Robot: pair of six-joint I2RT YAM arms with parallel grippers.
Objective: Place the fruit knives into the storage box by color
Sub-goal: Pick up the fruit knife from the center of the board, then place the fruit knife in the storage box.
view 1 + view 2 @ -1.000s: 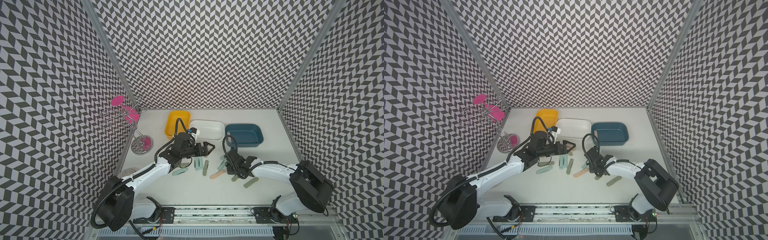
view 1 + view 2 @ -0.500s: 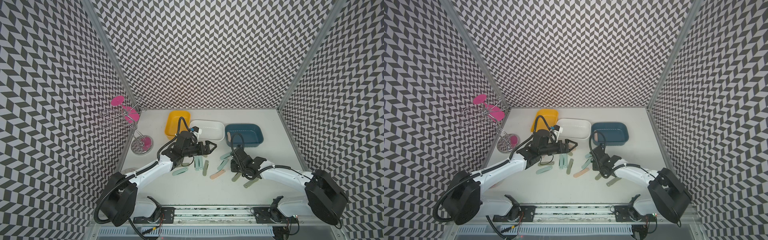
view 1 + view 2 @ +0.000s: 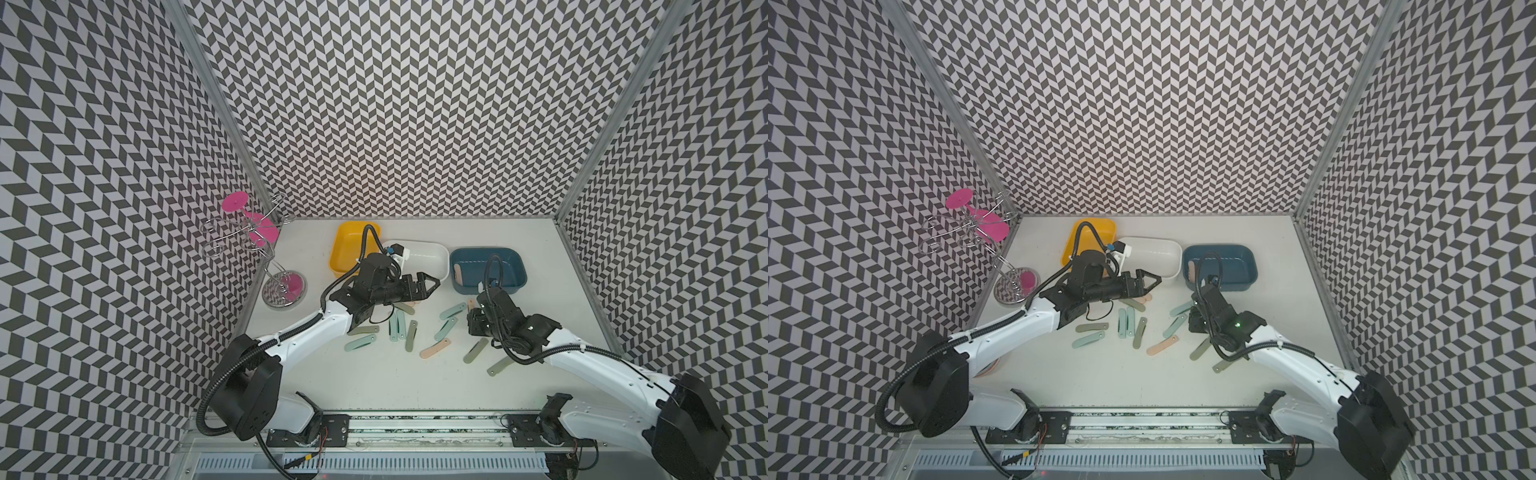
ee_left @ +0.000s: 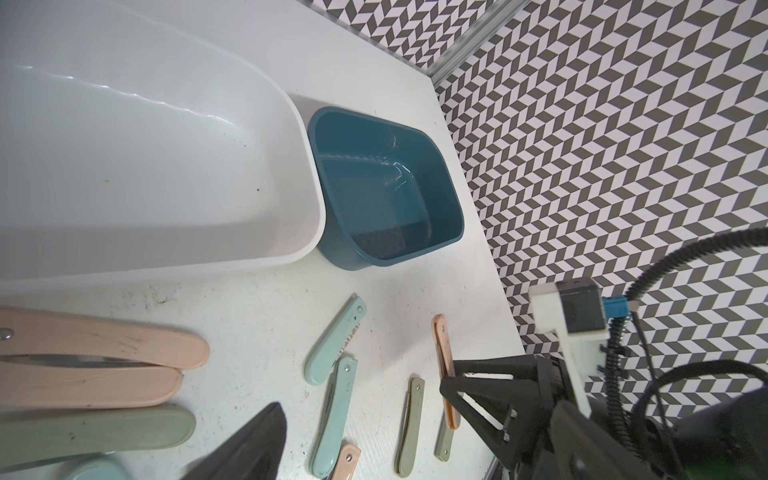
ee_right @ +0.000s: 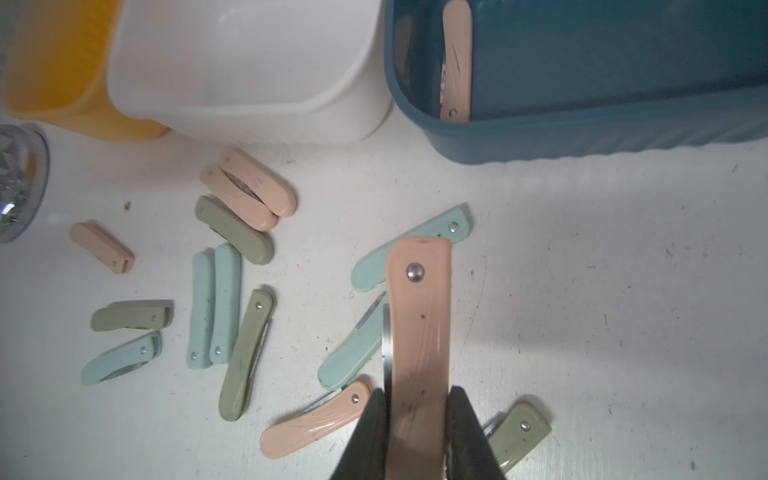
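Between the right pincer's clamped jaws sits a peach-pink fruit knife, with the blue box just ahead of its tips and another peach knife lying inside. Beside the white box, the left pincer gapes wide. The loose knives lie scattered between both pincers.

The yellow box, the white box and the blue box are standing close side by side along the rear. The fruit knives are lying scattered mid-table, leaving narrow lanes. The left gripper, jaws spread, is hanging before the white box. The right gripper, clamped on a peach knife, is hanging before the blue box. A wire stand is occupying the left rear corner. The table is lying bare along its front edge.
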